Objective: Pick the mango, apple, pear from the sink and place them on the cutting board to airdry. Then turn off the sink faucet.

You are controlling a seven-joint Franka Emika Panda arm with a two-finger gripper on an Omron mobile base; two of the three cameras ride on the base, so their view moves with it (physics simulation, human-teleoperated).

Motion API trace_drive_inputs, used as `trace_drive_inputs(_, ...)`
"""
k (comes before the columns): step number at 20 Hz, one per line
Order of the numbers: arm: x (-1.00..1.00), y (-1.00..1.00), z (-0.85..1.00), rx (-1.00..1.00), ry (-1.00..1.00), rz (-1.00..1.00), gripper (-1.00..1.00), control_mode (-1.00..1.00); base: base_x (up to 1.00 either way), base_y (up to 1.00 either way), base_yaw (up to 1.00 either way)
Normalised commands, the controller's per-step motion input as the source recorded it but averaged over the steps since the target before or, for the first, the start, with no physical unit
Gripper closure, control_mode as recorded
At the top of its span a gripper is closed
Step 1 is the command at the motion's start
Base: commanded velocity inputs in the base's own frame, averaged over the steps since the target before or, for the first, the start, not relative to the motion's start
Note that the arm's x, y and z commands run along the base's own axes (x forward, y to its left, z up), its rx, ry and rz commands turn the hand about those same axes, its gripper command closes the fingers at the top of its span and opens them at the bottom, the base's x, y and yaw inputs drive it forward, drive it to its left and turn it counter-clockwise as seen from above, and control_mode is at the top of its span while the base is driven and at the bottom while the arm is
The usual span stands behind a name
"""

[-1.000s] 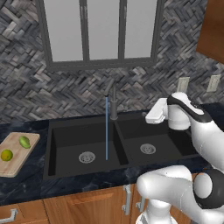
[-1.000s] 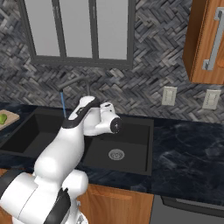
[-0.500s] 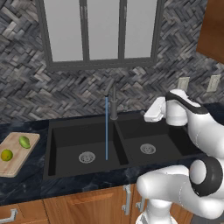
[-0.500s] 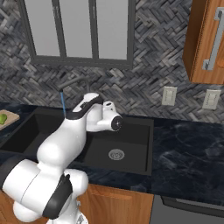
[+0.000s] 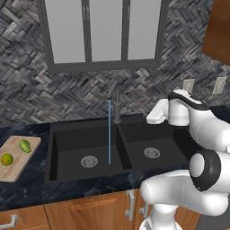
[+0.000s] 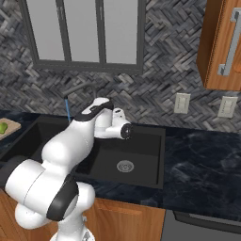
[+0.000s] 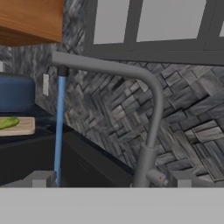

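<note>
From the left base view I see the sink [image 5: 112,148], a black double basin set into the dark desk [image 5: 27,193], with a silver drain in each half. The sink faucet [image 5: 115,101] stands at the far edge on the divider, its spout angled left, and a thin blue stream of water [image 5: 109,132] falls straight into the left basin near its drain. Both basins look bare of fruit from here.

The cutting board [image 5: 17,157] lies on the desk to the left of the sink, well apart from the faucet. On it rest a green elongated fruit [image 5: 25,145] toward the far side and a round yellow-green fruit [image 5: 6,159] nearer me; the two sit just beside each other without touching.

My tool [image 7: 111,179] is raised over the right basin, to the right of the faucet and level with its post. In the hand view its two fingertips [image 7: 40,178] stand wide apart with the faucet base between them and nothing gripped. The spout arches across that view, the water dropping from its end.
</note>
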Motion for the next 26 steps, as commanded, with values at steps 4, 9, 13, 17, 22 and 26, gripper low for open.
trace_drive_inputs(4, 0.2, 0.0, -0.04, 0.0, 0.0, 0.0, -1.0, -1.0, 0.0, 0.0, 0.0)
trace_drive_inputs(9, 0.2, 0.0, 0.0, 0.01, 0.0, 0.0, -1.0, -1.0, 0.0, 0.0, 0.0)
trace_drive_inputs(13, 0.17, 0.0, -0.02, 0.01, 0.0, 0.01, -1.0, -1.0, 0.0, 0.0, 0.0)
trace_drive_inputs(17, 0.12, 0.0, -0.1, 0.03, 0.0, 0.02, -1.0, -1.0, 0.0, 0.0, 0.0)
trace_drive_inputs(22, 0.14, 0.0, -0.15, 0.03, 0.0, 0.03, -1.0, -1.0, 0.0, 0.0, 0.0)
trace_drive_inputs(26, 0.23, 0.0, -0.11, 0.03, 0.0, 0.03, -1.0, -1.0, 0.0, 0.0, 0.0)
